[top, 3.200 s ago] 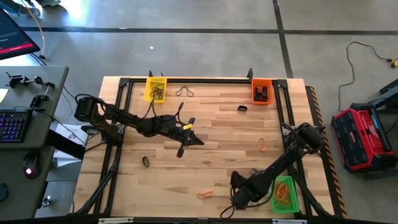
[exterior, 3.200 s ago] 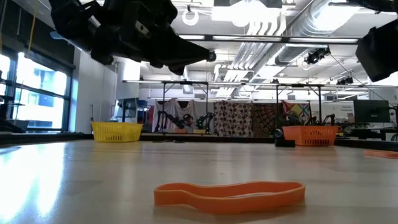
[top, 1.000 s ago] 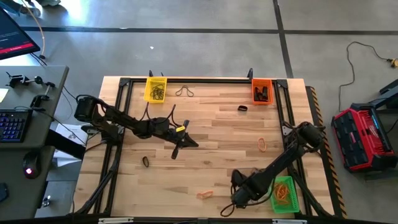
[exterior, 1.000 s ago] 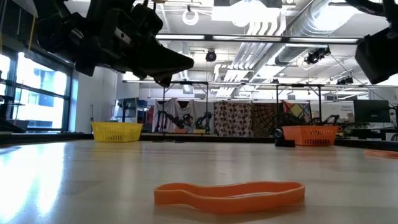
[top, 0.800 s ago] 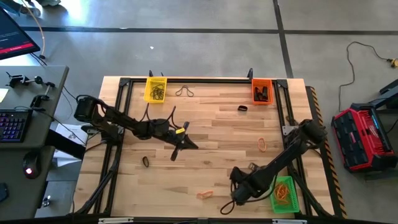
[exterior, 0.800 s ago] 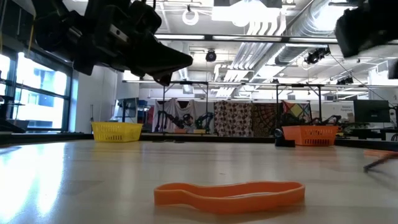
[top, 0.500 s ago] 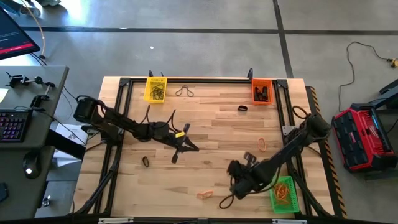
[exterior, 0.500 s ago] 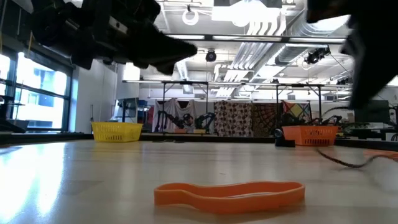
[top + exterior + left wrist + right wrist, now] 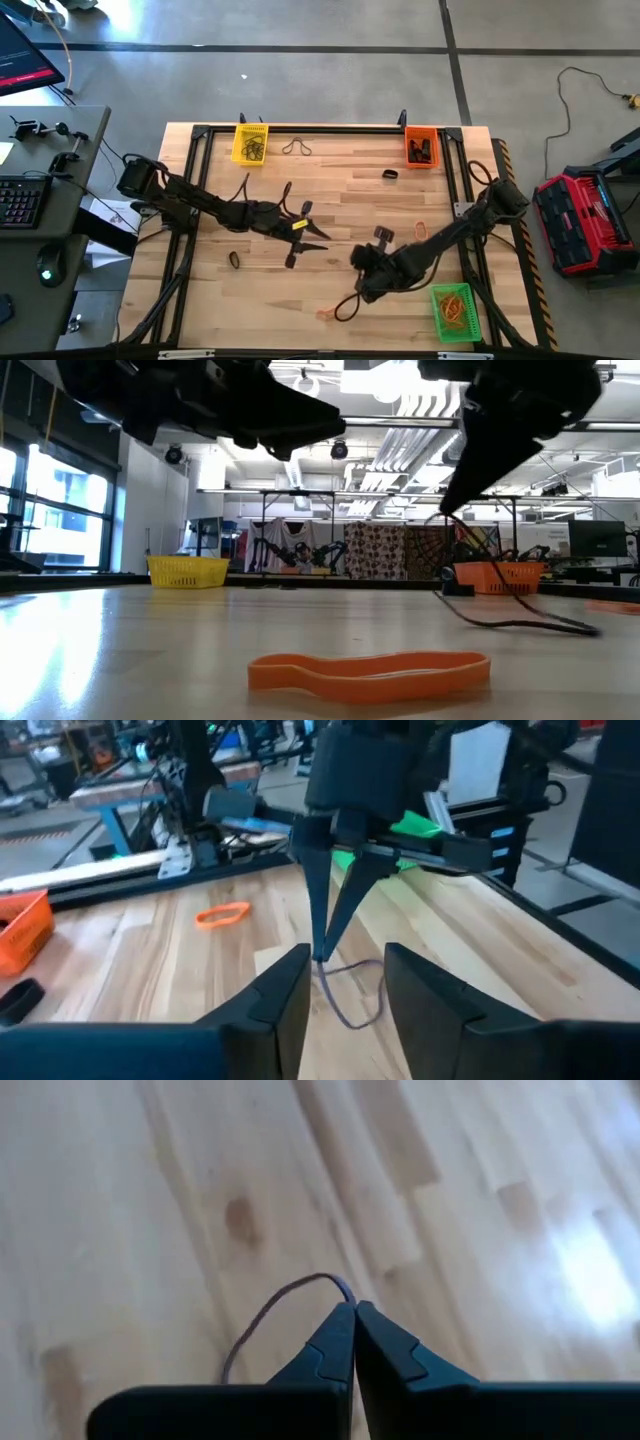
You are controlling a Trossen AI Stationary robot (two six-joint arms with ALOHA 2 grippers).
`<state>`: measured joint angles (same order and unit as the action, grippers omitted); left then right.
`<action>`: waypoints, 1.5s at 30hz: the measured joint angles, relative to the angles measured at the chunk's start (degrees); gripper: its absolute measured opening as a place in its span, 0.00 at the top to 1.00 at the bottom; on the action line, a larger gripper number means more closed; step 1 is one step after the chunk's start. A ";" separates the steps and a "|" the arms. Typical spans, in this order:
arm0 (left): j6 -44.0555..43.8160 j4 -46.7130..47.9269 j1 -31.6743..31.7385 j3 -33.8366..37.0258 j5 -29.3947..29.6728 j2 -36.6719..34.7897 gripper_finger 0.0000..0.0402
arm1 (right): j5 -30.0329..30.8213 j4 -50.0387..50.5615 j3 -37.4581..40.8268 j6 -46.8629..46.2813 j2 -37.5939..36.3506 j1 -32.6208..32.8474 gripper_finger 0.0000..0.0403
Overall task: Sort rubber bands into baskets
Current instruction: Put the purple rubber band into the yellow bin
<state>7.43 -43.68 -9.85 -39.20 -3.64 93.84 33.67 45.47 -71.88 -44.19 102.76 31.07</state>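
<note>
Looking at the high view, you've got the right end effector [image 9: 357, 292] lower centre of frame, fingers pinched together on a dark rubber band [image 9: 343, 308] that dangles from the tips; its loose end trails down twd the tabletop [image 9: 340, 200]. Right wrist view shows the same: tips together, thin band [image 9: 270, 1315] curling out from btwn them.

Left end effector [image 9: 303, 236] sits centre-left, over bare wood, fingers apart, nothing in them. Left wrist view looks past its spread fingers [image 9: 275, 995] at the right arm's tips w/ the band hanging.

Baskets: yellow basket [image 9: 250, 142] upper left, orange basket [image 9: 421, 146] upper right, green basket [image 9: 454, 310] lower right, near the right arm.

Loose bands on the wood: orange band [image 9: 326, 313] bottom centre, well apart from the dangling one; another orange band [image 9: 421, 232] right of centre; black band [image 9: 234, 260] lower left; black band [image 9: 389, 174] near the orange basket.
</note>
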 joint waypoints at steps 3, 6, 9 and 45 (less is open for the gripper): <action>-1.25 2.31 0.00 -0.73 2.52 0.00 0.67 | 2.83 -1.16 0.00 1.77 0.00 -0.35 1.00; -2.68 3.11 0.00 -1.04 3.02 0.00 0.66 | 6.26 -2.62 0.00 3.37 0.00 -0.37 1.00; -4.62 3.54 0.00 -1.61 3.36 0.00 0.65 | 9.08 -4.34 0.00 4.62 0.00 -0.35 1.00; -7.38 7.87 -0.02 -2.54 7.54 0.00 0.68 | 22.51 -24.50 0.00 23.70 0.00 -0.35 1.00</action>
<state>0.05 -35.81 -9.87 -41.74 3.90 93.84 56.18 20.97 -71.88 -20.49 102.76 30.72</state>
